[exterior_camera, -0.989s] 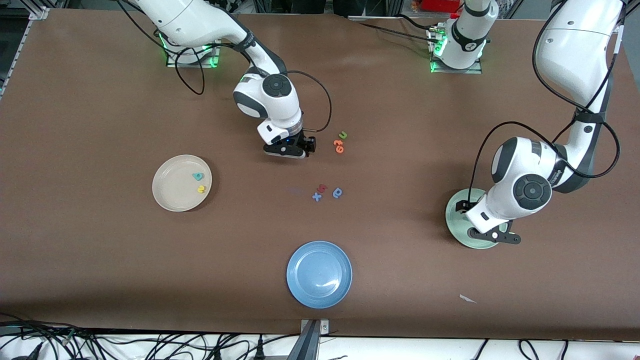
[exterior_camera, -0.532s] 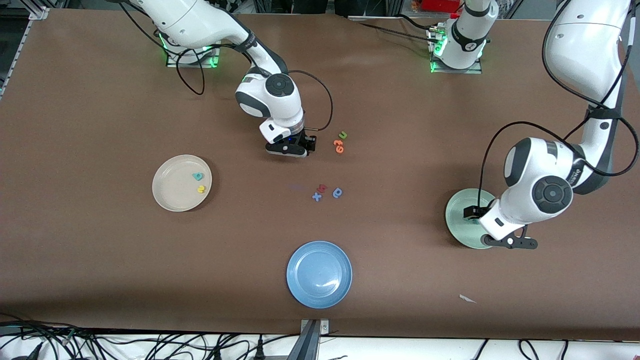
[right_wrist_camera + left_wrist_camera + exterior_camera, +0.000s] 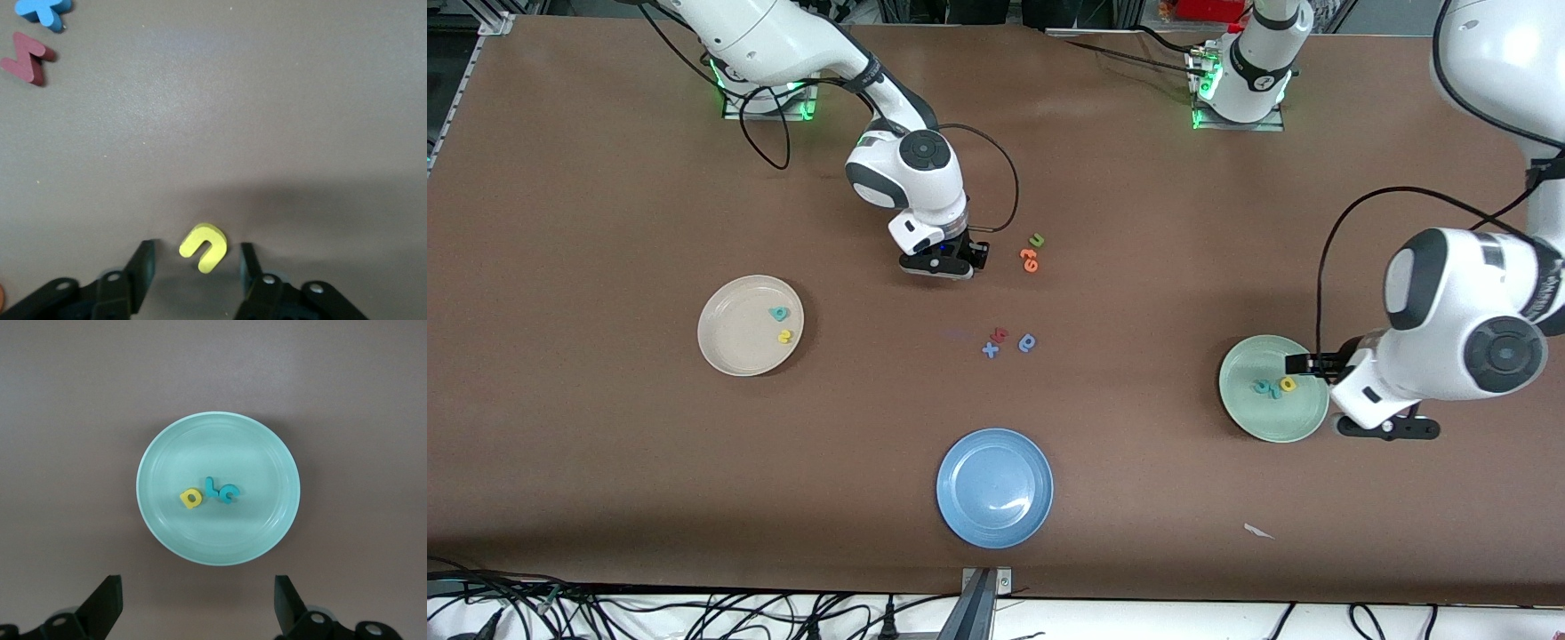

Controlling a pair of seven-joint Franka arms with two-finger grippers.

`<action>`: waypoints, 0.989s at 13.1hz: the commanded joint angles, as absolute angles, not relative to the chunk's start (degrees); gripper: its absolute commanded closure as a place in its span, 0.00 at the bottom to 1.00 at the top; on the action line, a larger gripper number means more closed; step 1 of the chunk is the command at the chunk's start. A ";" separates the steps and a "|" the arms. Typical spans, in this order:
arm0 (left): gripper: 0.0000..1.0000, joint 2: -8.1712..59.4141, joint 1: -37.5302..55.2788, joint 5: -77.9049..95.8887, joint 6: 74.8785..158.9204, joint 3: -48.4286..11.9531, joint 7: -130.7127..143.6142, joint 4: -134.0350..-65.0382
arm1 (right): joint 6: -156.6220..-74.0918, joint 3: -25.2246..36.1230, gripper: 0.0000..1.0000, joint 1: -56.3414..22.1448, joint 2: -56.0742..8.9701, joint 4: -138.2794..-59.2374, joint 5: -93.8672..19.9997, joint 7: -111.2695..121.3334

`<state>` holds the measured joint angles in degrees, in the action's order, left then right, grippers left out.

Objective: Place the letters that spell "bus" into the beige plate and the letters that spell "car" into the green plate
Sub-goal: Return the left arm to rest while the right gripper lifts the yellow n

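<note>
The beige plate (image 3: 734,345) holds a teal b (image 3: 779,313) and a yellow s (image 3: 784,336). In the green plate (image 3: 1272,422) (image 3: 220,440) lie a yellow a (image 3: 1288,384) (image 3: 191,498), a thin teal r (image 3: 211,487) and a teal c (image 3: 229,495). My left gripper (image 3: 1385,428) (image 3: 197,590) hangs open and empty just off the green plate, toward the left arm's end. My right gripper (image 3: 938,265) (image 3: 197,248) is low on the table and open. The yellow u (image 3: 203,247) lies between its fingers (image 3: 143,263) with a small gap on each side. That u is hidden in the front view.
A blue plate (image 3: 994,487) sits near the front edge. Loose letters lie mid-table: green u (image 3: 1037,240), orange letters (image 3: 1030,260), red letter (image 3: 1000,334) (image 3: 27,59), blue x (image 3: 990,349) (image 3: 43,10), blue round letter (image 3: 1028,342). A white scrap (image 3: 1258,532) lies near the front.
The left arm has drawn away from over the green plate toward its own end, uncovering the letters in it. The right gripper's fingers have narrowed around the yellow u.
</note>
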<state>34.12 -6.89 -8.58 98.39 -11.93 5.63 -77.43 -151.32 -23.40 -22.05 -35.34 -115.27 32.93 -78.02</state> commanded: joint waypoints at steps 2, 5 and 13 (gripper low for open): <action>0.00 33.58 -8.96 -6.86 90.20 -12.30 2.13 -72.26 | -151.17 -23.03 0.56 -22.59 -35.60 -114.96 34.54 -79.54; 0.00 30.34 -13.88 -5.10 89.12 -13.89 -3.85 -73.03 | -151.17 -22.94 0.62 -22.41 -35.60 -114.96 34.54 -79.54; 0.00 14.96 -5.48 2.27 95.18 -3.29 -6.85 -88.66 | -151.17 -22.76 0.81 -22.41 -34.81 -114.96 34.63 -78.84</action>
